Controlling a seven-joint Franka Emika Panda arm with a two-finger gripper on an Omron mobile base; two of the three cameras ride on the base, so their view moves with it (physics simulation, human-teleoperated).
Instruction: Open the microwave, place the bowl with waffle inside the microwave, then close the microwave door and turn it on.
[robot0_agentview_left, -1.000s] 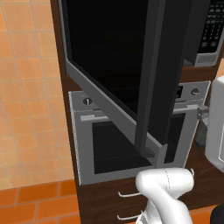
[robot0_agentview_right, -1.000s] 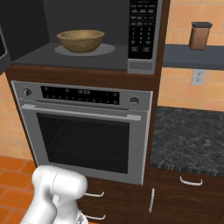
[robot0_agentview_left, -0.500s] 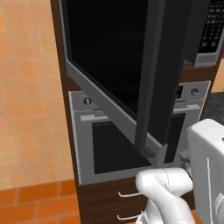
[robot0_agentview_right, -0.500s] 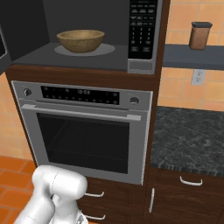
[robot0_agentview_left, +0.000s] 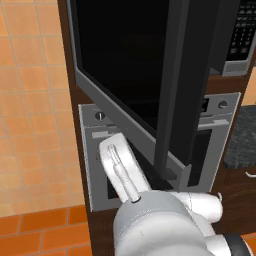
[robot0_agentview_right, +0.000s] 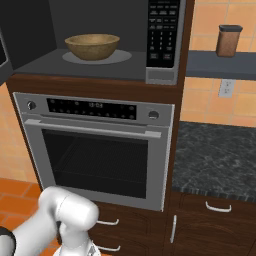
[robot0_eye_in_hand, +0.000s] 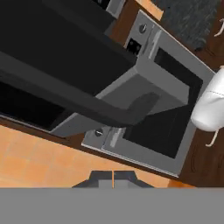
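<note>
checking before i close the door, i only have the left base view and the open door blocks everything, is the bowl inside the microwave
Observer: Yes. In the right base view the bowl with waffle sits inside the microwave, on its floor, left of the keypad.
Operator: is it upright
Observer: Upright, resting flat, well back from the front edge.
Operator: where's the end effector, is it on the handle
Observer: The hand view shows the end effector shut and holding nothing, below the microwave door, with the door's dark handle bar ahead of it and not touching it.
Operator: anything else near the oven
Observer: A dark counter sits right of the oven, with a brown jar on the shelf above.
</note>
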